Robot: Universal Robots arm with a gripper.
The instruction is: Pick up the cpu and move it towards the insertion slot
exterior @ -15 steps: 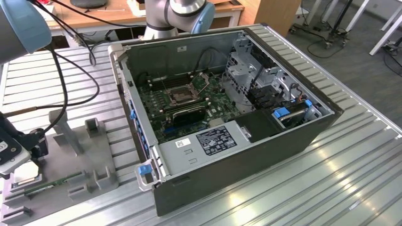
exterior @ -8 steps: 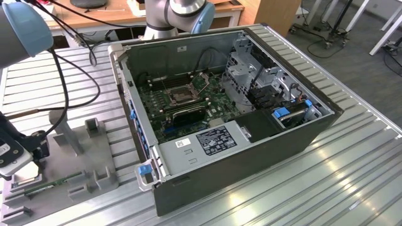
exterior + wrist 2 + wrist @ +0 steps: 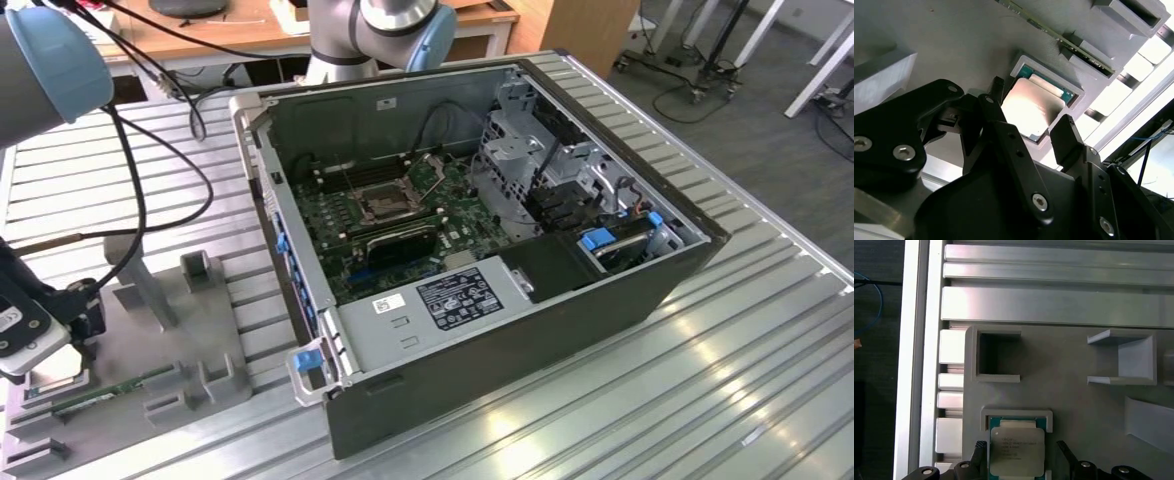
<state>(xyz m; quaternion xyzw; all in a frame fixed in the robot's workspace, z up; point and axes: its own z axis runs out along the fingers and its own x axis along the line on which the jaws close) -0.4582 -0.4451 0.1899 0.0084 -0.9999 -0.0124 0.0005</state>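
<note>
Gripper [image 3: 1030,105] jaws spread either side of cpu [image 3: 1016,450], not gripping; off-centre closing could tilt it in grey holder [image 3: 1064,390].

My grey jointed arm with pale blue caps [image 3: 40,70] reaches in at the exterior view's left and bends downward. In both wrist views my black two-fingered gripper [image 3: 1032,105] points down, its fingers [image 3: 1009,150] spread well apart, tips level with each other, clamped on nothing.

Grey arm [image 3: 350,35], pale-blue joint caps [image 3: 60,65] — black, silver-screwed end effector [image 3: 1031,105]
</note>
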